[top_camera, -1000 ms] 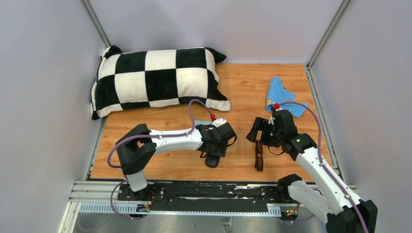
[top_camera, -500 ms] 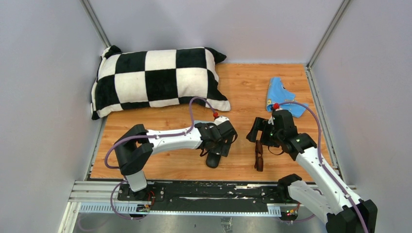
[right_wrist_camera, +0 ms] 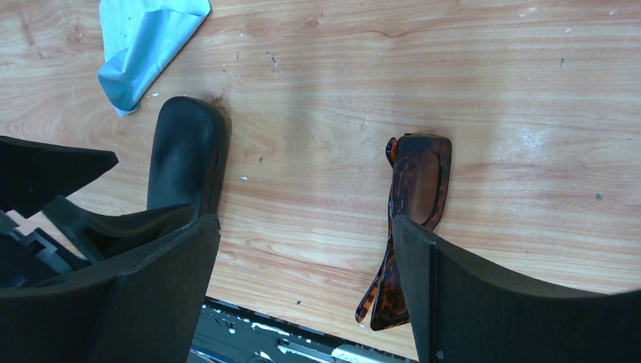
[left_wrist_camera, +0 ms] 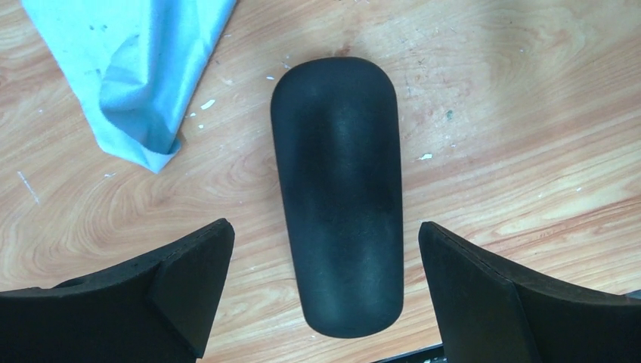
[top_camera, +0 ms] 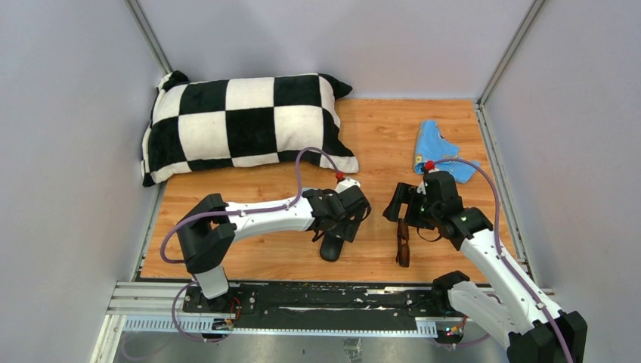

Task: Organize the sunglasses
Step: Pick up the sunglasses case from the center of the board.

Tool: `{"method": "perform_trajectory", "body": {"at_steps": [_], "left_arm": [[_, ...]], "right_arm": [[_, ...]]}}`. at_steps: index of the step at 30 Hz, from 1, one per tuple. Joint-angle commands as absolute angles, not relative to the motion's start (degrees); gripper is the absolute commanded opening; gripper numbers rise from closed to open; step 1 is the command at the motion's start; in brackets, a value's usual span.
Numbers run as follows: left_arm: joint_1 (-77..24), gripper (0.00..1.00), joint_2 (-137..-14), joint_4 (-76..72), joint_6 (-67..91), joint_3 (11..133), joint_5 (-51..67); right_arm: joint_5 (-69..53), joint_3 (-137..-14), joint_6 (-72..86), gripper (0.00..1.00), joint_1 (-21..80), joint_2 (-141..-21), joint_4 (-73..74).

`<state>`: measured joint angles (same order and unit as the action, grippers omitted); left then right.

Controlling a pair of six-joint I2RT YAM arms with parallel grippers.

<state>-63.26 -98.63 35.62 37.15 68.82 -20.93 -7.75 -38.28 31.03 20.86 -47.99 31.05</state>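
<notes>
- Since a second ago: left gripper (left_wrist_camera: 321,249) edged slightly right and far; right gripper (right_wrist_camera: 302,227), sunglasses (right_wrist_camera: 418,181) and black case (left_wrist_camera: 338,197) where they were.
- Wooden table (top_camera: 378,136): light orange planks, walled in grey on three sides.
- Black-and-white checked pillow (top_camera: 242,121): at the far left, lying flat.
- Left arm (top_camera: 264,215): stretched rightward along the near part of the table, wrist over the case.
- Right arm (top_camera: 491,257): reaching from the near right corner toward the middle, wrist above the far end of the sunglasses.
- Blue cloth (top_camera: 438,147): crumpled at the far right, well apart from the sunglasses.
- Case: closed, lying flat near the front edge, between the left fingers (left_wrist_camera: 189,287), which stand wide on either side with bare wood showing in both gaps.
- Sunglasses: folded, flat on the wood near the front edge, right of the case and apart from it, long axis running near to far.
- Right fingers (right_wrist_camera: 453,302): spread wide, holding nothing; the sunglasses just beside the right-hand one, their near end partly hidden behind it.
</notes>
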Motion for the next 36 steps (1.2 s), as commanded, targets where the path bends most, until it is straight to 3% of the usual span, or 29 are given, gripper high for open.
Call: {"method": "perform_trajectory", "body": {"at_steps": [1, 7, 17, 23, 31, 36], "left_arm": [[-63.64, 1.0, -102.06, 35.97, 35.82, 70.77, -18.24], [-63.63, 0.98, -103.9, 34.18, 37.79, 70.01, -17.43], [-63.63, 0.77, -105.71, 34.06, 39.41, 70.77, -17.94], [-63.63, 0.76, -106.49, 34.53, 40.11, 70.78, -18.35], [-63.34, 0.59, -102.38, 35.03, 40.24, 71.21, -18.19], [-59.74, 0.52, -94.81, 30.48, 38.89, 68.79, -9.31]], "right_arm": [[-8.43, -38.75, 30.2, 0.91, 21.61, -47.9, 31.92], [-8.11, -39.1, 29.38, 0.91, 21.63, -48.61, 31.9], [-7.86, -38.29, 29.63, 0.91, 21.62, -48.39, 31.9], [-6.28, -38.06, 29.21, 0.91, 21.53, -47.43, 32.08], [-5.55, -37.54, 29.52, 0.91, 21.61, -46.83, 32.07], [-5.91, -37.65, 30.09, 0.91, 21.49, -46.45, 32.04]]}}
